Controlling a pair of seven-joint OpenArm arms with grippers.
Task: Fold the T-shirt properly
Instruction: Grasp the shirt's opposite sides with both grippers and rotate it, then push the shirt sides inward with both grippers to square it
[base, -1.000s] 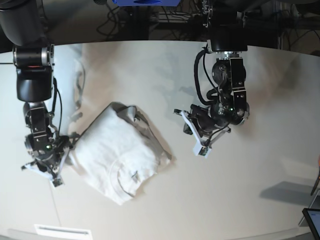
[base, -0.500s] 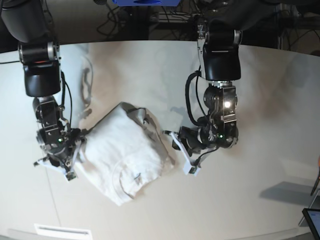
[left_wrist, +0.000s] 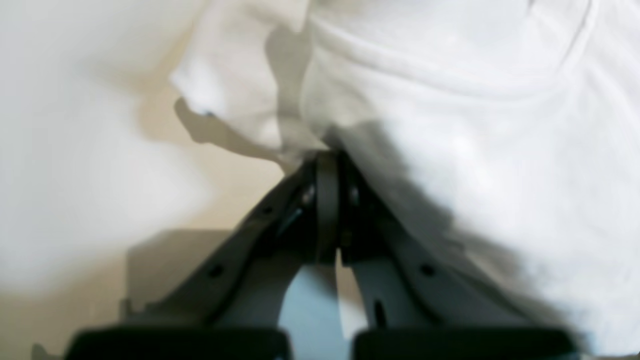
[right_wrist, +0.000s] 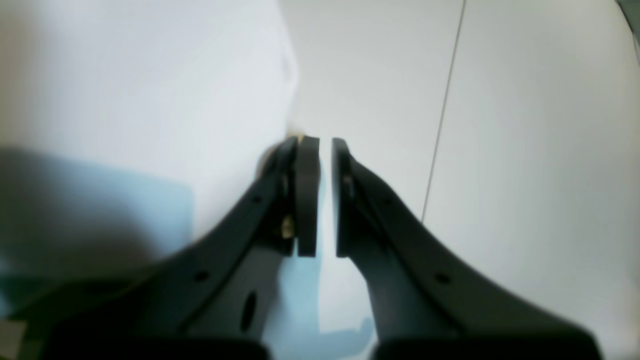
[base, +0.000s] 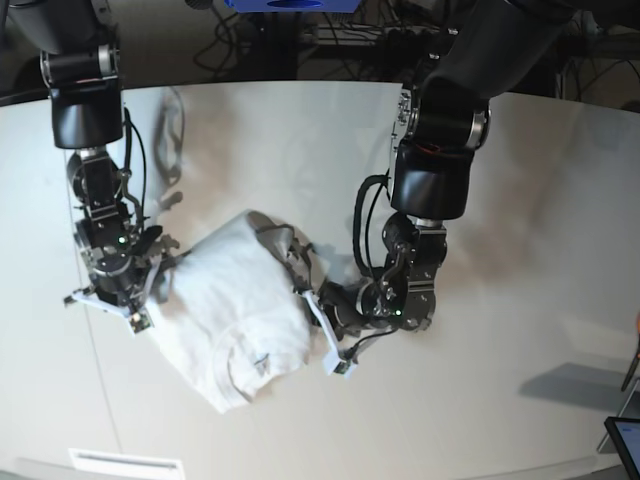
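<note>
Left pincer (left_wrist: 327, 160) closed, tips touching T-shirt (left_wrist: 450, 100).

This looks like a robotics lab or test room. Two black robot arms (base: 438, 130) reach down over a broad, plain white counter (base: 540, 230), each carrying small lit green indicator lights. Behind the counter, on the far side from the arms' working ends, bundles of dark cables (base: 250, 40) hang in shadow below a blue fixture (base: 290, 5). A tablet-like screen corner (base: 625, 440) shows at the counter's near edge.
</note>
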